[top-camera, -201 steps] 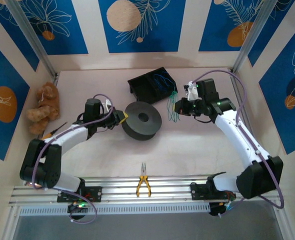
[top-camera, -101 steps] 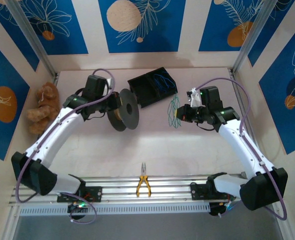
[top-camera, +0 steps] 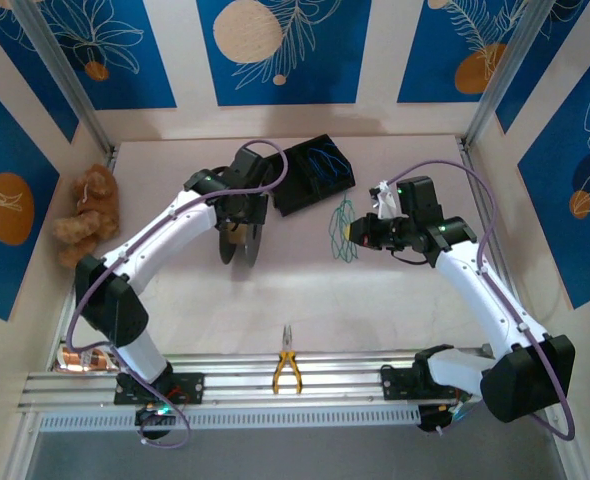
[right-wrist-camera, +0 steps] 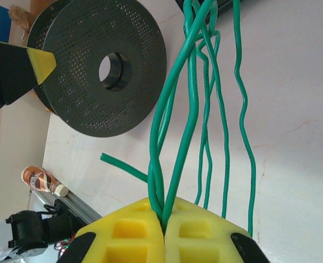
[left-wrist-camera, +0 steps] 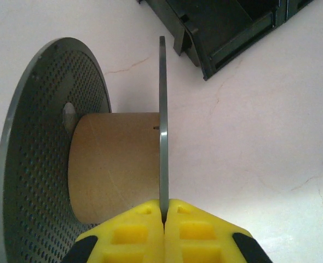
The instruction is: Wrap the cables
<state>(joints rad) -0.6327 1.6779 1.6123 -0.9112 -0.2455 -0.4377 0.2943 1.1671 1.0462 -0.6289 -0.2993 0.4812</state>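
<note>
A bunch of thin green cables [right-wrist-camera: 191, 98] hangs in loose wavy strands from my right gripper [right-wrist-camera: 164, 216], which is shut on them. From above, the cables [top-camera: 345, 230] dangle left of that gripper [top-camera: 362, 232], over the table's middle right. A dark grey perforated spool [left-wrist-camera: 35, 164] with a brown cardboard core stands on edge. My left gripper [left-wrist-camera: 163, 211] is shut on the rim of one spool flange. In the top view the spool [top-camera: 245, 240] is just left of a black box [top-camera: 305, 172] that holds thin blue wires.
A brown teddy bear [top-camera: 87, 212] leans against the left wall. Yellow-handled pliers [top-camera: 287, 368] lie at the near edge by the aluminium rail [top-camera: 355, 385]. The black box's corner [left-wrist-camera: 227, 27] is close behind the spool. Bare table lies between spool and cables.
My left arm has tipped the spool from flat onto its edge and carried it a little to the left. The right gripper with the cables has barely shifted.
</note>
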